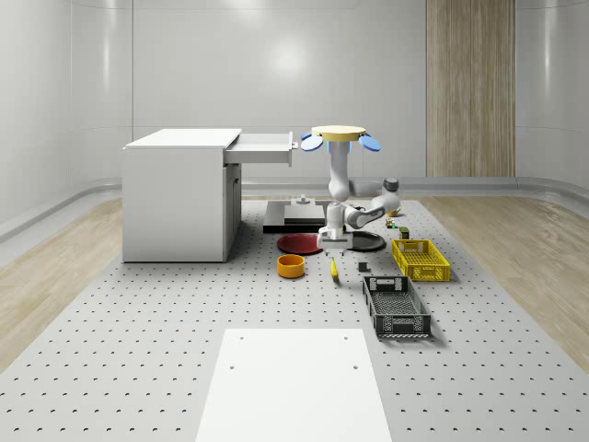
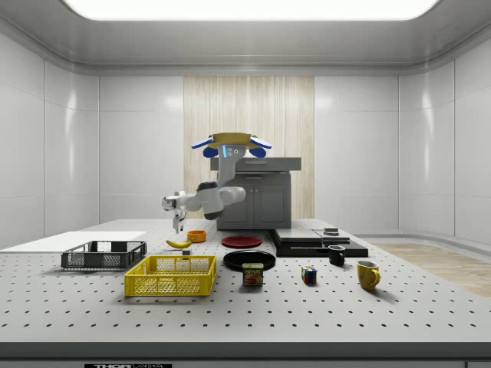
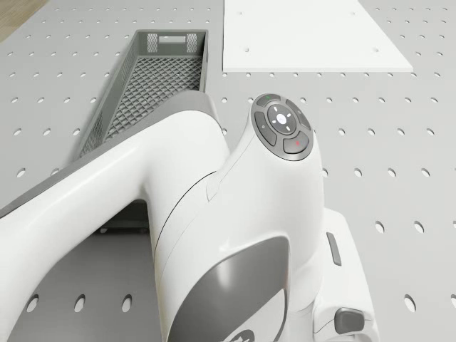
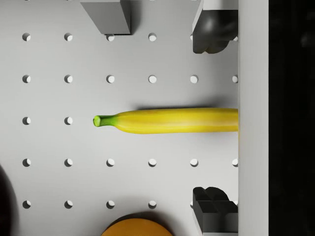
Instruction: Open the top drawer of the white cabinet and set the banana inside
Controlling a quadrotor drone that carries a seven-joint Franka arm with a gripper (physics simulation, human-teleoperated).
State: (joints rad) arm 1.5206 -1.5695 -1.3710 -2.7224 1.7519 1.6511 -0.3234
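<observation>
**Yellow banana squared up under spread fingers**

Yellow skin runs straight across my wrist view: the banana [image 4: 167,121] lies flat on the perforated table [image 4: 49,98], its green stem end free, its other end hidden behind the camera housing. My two fingertips [image 4: 214,27] stand well apart, one on each side of the fruit, so the gripper [image 1: 333,245] is open and holds nothing. I judge I am lining up the pick.

To do it well I would come straight down, keep the fingers straddling the fruit's width, and close across its thick middle, not the tapering stem. The orange bowl [image 1: 291,266] sits just beside the banana, so I would watch the finger on that side for clearance.

Past the banana lie the red plate [image 1: 300,243] and black plate [image 2: 249,259]. The drone [image 1: 337,136] hovers above them. Farthest off, near the table's back edge, the white cabinet [image 1: 179,198] has its top drawer [image 1: 261,149] already pulled out, so only the carry remains.
</observation>
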